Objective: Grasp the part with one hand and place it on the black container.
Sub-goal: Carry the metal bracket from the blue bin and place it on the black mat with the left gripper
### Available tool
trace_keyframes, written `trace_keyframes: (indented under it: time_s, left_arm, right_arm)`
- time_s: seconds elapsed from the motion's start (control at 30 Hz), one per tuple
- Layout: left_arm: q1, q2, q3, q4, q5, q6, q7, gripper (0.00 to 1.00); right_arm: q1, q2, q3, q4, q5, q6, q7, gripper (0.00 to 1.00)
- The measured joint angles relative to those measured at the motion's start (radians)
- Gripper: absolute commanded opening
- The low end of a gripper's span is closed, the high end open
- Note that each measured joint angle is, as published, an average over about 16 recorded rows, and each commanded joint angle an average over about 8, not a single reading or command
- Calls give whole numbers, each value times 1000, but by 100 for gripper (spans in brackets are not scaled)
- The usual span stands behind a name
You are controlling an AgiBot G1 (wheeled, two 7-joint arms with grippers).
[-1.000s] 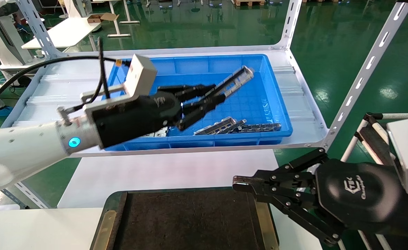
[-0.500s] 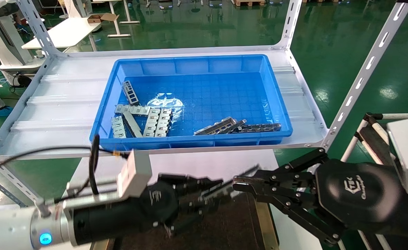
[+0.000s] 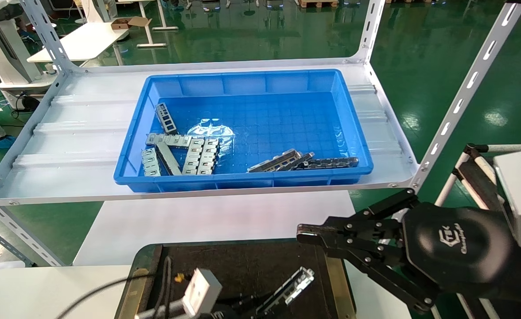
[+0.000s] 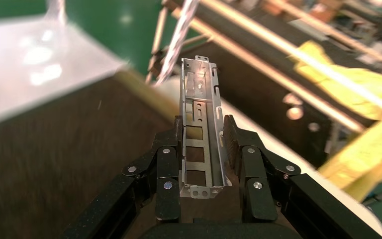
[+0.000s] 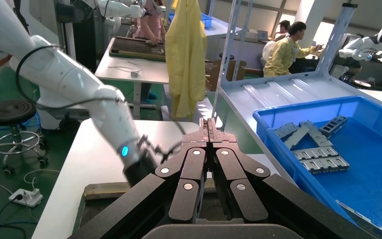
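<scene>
My left gripper is shut on the part, a narrow grey metal channel bracket with rectangular cutouts. In the head view the part sticks out low over the black container, a flat dark tray with brass edge strips, at the bottom of the picture. I cannot tell whether the part touches the tray. The left gripper itself is mostly below the head view's bottom edge. My right gripper is shut and empty, parked above the tray's right edge; it also shows in the right wrist view.
A blue plastic bin on the white shelf holds several silver slotted plates and darker strips. White shelf uprights stand to the right. A white table lies under the tray.
My left gripper has carried the part from above the blue bin down and back to just over the black container. The right arm has not moved.
</scene>
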Motion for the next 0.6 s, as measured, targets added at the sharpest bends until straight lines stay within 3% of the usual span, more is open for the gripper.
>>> trace_keyframes:
  time_s: [0.23, 0.6]
  left_arm:
    - [52, 144, 35, 44, 19, -257, -32, 0]
    - [18, 369, 83, 183, 18, -570, -62, 0]
  right_arm:
    - [0, 0, 0, 0, 0, 0, 0, 0]
    - [0, 0, 0, 0, 0, 0, 0, 0]
